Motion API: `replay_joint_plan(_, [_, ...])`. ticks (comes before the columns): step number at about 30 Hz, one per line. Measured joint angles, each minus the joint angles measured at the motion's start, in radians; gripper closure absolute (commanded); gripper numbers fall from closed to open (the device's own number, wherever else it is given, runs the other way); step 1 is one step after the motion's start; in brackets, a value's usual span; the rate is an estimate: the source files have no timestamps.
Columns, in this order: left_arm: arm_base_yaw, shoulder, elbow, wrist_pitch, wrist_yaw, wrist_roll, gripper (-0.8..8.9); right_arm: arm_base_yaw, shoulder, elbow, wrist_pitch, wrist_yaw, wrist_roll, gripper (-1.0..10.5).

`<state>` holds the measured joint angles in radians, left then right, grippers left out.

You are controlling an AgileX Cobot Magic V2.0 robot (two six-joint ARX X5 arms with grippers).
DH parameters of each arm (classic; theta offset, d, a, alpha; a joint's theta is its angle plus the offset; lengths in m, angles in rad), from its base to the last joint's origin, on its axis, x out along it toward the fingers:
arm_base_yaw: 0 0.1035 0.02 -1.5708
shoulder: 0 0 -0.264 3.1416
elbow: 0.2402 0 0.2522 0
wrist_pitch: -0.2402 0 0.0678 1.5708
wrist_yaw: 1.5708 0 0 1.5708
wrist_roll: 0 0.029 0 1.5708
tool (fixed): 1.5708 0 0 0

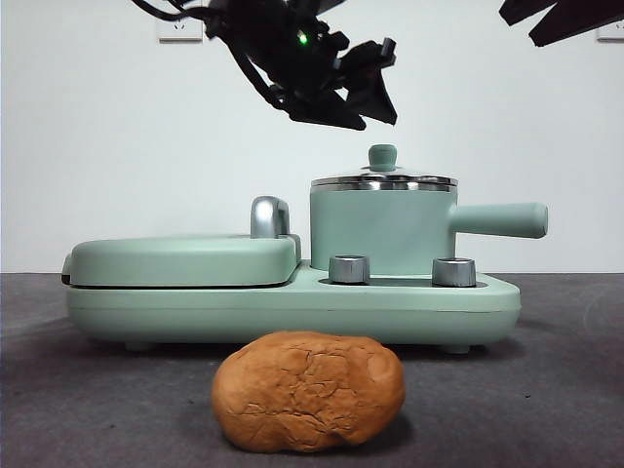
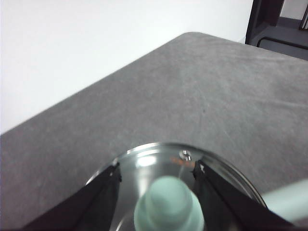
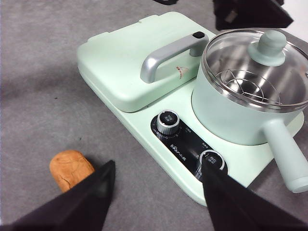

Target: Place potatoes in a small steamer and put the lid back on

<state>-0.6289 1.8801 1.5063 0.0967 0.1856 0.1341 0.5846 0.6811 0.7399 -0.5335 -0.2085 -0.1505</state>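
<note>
From my seat, the left gripper (image 2: 156, 173) hangs just above the lid (image 1: 383, 181), its jaws spread apart above the mint-green knob (image 2: 169, 204) without touching it. The lid sits closed on the small steamer (image 1: 380, 226), which stands on the mint-green base (image 1: 292, 307) beside the flat griddle (image 3: 134, 67) with its chrome handle (image 3: 171, 55).

The potato (image 1: 308, 390) lies on the grey table (image 1: 546, 390) in front of the base, well apart from the steamer.

My right gripper (image 3: 156, 185) waits high over the table, jaws open and holding nothing.

Between the two steel dials (image 3: 167, 122) is a black strip with small white lettering (too fine for me to read). A small red mark on the griddle cover is equally illegible.
</note>
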Motion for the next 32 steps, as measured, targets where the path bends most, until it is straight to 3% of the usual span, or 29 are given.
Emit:
replay_joint_plan(24, [0.0,0.084,0.004,0.02,0.026,0.0,5.71,0.0,0.0,0.0,0.002,0.0,0.003,6.6])
replay_joint_plan(32, [-0.002,0.084,0.006,0.004,0.028,0.0,7.02,0.0,0.0,0.0,0.003,0.0,0.003,6.6])
